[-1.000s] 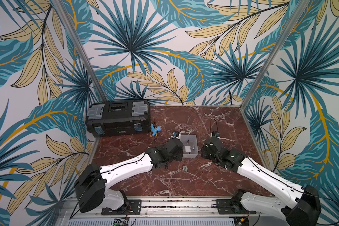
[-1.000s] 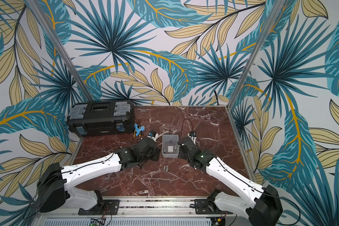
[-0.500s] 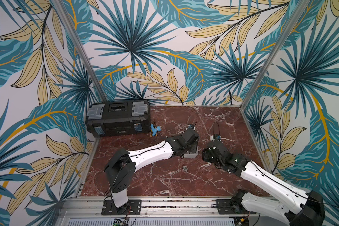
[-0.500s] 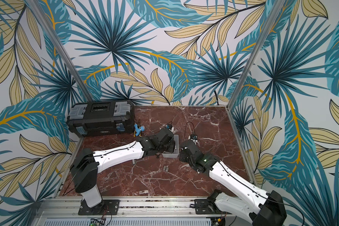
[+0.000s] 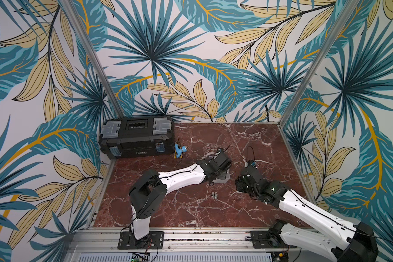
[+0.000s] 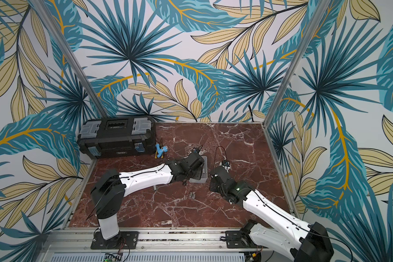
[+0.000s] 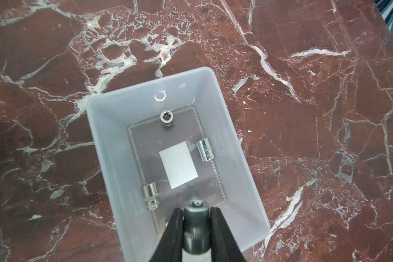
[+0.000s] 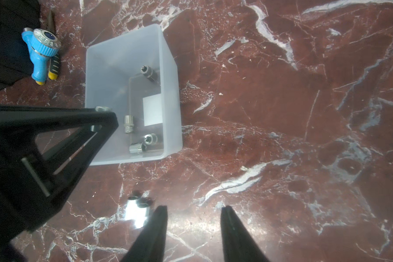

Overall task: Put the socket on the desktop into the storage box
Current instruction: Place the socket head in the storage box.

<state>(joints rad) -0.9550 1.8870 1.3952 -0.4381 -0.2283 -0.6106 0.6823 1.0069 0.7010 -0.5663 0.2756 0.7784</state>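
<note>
Socket (image 7: 196, 223) clamped betw. left fingers (image 7: 179, 217), shut tight on it, hanging over open box (image 7: 213, 90); not released yet. 4 more sockets (image 7: 205, 150) on box floor round white label (image 7: 178, 169). Box sits mid-desk (image 5: 191, 211), centre of frame in both top views. Right fingers (image 8: 160, 217) parted, empty, over bare desk, right of box in top views. Pair of small metal bits (image 5: 214, 195) on desk just below box. Toolbox (image 5: 136, 138) upper left, blue tool (image 5: 179, 150) beside it.

storage box (image 5: 225, 179) was mostly hidden under left arm (image 5: 182, 179) | held socket (image 7: 196, 226) was wholly inside frame | loose sockets (image 8: 136, 212) were blurred by glare
</note>
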